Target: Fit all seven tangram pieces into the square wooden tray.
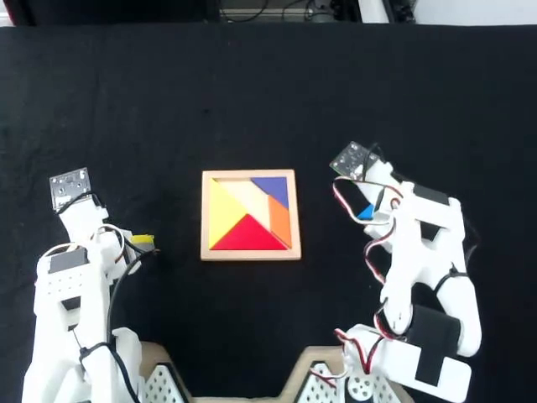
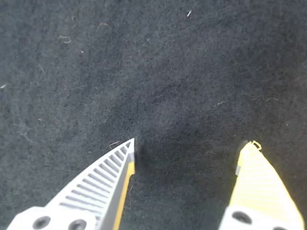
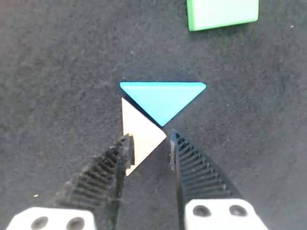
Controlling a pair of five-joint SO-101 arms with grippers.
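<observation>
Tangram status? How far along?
Done, in the tray: yellow piece, red piece, dark blue piece, orange piece. In hand: right gripper open around the cream triangle on the cloth. To go: that, the light blue triangle, the green piece. Left gripper open over bare cloth.

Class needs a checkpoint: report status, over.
Left gripper open over black cloth. Right gripper open astride cream triangle; blue triangle against it. Tray part filled.
</observation>
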